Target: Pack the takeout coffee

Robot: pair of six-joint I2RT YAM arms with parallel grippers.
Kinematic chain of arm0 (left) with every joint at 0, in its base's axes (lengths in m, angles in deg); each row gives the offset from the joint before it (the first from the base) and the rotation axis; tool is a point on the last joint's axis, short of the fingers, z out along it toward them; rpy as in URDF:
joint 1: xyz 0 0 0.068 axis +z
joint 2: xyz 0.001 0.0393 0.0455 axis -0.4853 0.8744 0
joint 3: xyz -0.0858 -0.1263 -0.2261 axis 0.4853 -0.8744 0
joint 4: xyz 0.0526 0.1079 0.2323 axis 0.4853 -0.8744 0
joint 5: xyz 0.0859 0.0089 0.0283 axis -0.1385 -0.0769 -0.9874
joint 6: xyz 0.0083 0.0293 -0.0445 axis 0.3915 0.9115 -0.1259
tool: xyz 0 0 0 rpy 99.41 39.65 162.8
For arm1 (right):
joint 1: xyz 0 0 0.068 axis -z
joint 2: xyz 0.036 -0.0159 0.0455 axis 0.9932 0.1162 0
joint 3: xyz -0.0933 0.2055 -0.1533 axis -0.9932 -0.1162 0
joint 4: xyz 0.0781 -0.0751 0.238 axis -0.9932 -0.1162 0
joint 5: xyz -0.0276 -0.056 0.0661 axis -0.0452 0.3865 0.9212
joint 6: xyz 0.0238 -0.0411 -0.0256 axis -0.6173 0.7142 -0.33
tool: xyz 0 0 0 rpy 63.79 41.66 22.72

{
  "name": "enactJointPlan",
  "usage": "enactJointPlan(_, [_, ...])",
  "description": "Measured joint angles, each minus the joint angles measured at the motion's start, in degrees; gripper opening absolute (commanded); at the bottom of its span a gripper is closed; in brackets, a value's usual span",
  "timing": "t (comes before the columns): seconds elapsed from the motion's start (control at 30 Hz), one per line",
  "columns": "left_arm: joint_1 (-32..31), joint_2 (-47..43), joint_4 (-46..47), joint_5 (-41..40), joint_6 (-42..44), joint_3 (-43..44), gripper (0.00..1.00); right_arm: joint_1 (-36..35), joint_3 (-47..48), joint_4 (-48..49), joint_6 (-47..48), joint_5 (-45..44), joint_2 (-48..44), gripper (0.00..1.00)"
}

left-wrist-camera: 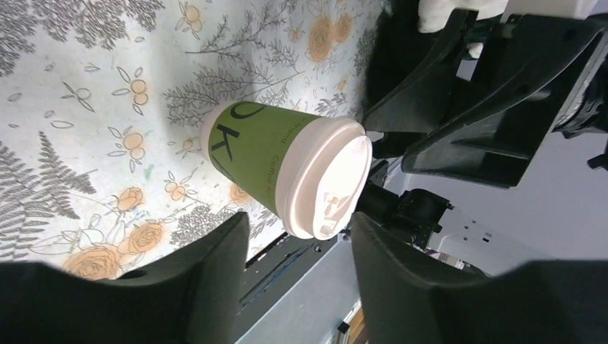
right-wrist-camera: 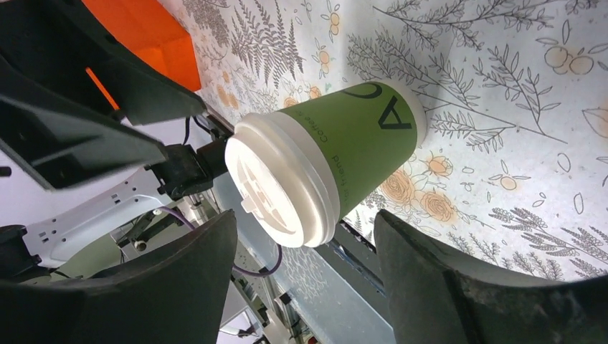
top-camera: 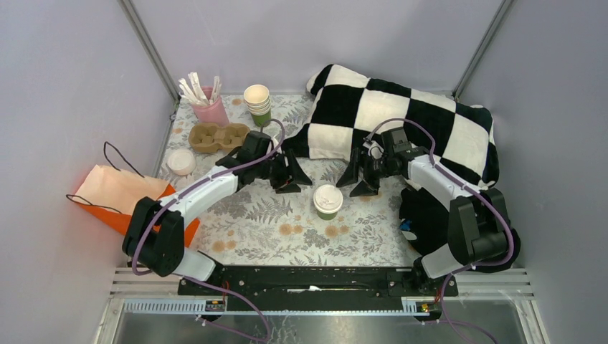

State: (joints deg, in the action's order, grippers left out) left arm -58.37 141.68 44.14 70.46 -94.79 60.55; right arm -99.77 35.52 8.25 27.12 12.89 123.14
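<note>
While both arms reach in over the desk [top-camera: 251,222], the takeout coffee [top-camera: 328,201] stands by itself near the middle, a bit closer to the near edge than to the far one. It stands straight up. Its white lid is on top, its green side goes down to the flowery cloth, and its long way runs up and down.

The left fingers [top-camera: 290,183] are spread wide and hold nothing. They sit just behind the cup and to its left. The right fingers [top-camera: 357,185] are spread wide too (nothing is in them either), just behind the cup and to its right. Neither pair touches the cup.

Bare cloth lies all around the cup, and most of it is in front, toward the near edge.

A black-and-white checked pillow [top-camera: 401,118] fills the back right corner. An orange paper bag [top-camera: 118,193] lies at the left edge. Along the back left are a cardboard cup tray [top-camera: 217,136], a stack of cups [top-camera: 257,102], a pink cup of sticks [top-camera: 209,107] and a loose white lid [top-camera: 180,161], all well apart from the coffee.
</note>
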Motion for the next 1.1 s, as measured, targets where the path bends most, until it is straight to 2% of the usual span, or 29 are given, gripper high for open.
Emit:
enactJointPlan(0.1, [1.5, -0.4, 2.2, 1.3, -1.2, -1.9, 0.49, 0.4, -2.1, 0.8, -0.5, 0.4, -1.4, 0.65])
enactJointPlan(0.23, [1.5, 0.2, 2.5, 2.8, -2.0, -3.0, 0.46, 1.6, -4.3, 0.9, -1.1, 0.7, -2.1, 0.62])
enactJointPlan(0.43, [0.9, 1.4, 2.8, 3.8, -1.9, -3.0, 0.42, 3.0, -5.7, 0.7, -1.0, 0.6, -2.8, 0.51])
enactJointPlan(1.1, [-1.7, 4.7, 2.9, 3.3, -0.4, -2.9, 0.40, 0.4, -6.0, 0.7, 0.3, 0.7, -1.1, 0.49])
